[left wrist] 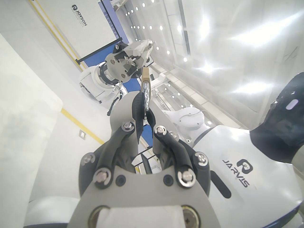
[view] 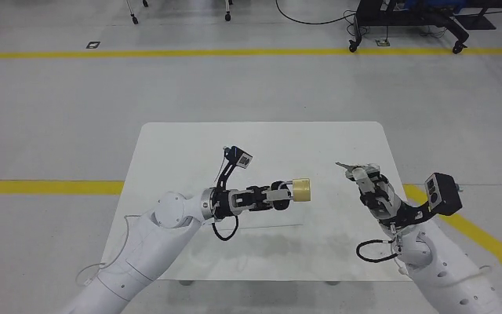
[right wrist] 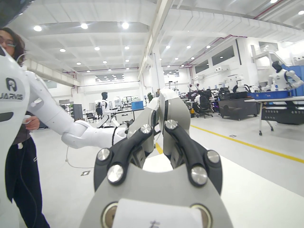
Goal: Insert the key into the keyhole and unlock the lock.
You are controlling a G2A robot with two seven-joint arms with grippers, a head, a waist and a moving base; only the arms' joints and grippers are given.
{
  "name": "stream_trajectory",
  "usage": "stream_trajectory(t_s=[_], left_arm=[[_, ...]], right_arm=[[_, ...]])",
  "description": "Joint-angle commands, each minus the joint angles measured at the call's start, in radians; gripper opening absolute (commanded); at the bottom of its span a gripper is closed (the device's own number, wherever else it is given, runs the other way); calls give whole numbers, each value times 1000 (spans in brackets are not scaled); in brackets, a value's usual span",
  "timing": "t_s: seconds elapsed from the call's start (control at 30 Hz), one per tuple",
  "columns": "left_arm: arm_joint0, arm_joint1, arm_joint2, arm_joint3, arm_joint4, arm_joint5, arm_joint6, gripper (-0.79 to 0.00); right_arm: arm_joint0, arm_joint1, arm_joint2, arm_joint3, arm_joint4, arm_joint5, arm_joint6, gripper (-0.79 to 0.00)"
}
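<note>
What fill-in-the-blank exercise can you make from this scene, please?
1. The left gripper holds the ___.
2. The right gripper holds the ___.
3. Above the table, these two things do ___ touch yet.
Missing words: lock; key; not.

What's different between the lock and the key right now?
The lock is a chunky brass block; the key is thin and silvery. The lock sits in the left end effector, the key in the right end effector. Both are held above the table, apart, the key not yet inserted.
</note>
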Motion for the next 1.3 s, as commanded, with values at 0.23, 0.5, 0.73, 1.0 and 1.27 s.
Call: stream_trajectory(t_s=[0.23,0.5,0.73,1.0,1.27], left_arm=[[27,-7,-23,-31,59,-29,44,-785],[30,-17,-23,-22,84,-18,46,-785],[34,-25,-29,-9,80,-13,50,-785],[33,-37,-31,8,87,-8,61,-785],[37,-43,-48,16,90,-8,68,-785]], right_arm=[[57,-41,-99,28,77,15,157,-785],[93,-68,-113,42,85,-31,199,-785],[104,-83,-106,40,50,-91,239,-785],[101,-93,-102,12,28,-91,267,-785],[99,-96,-96,-5,29,-91,284,-785]])
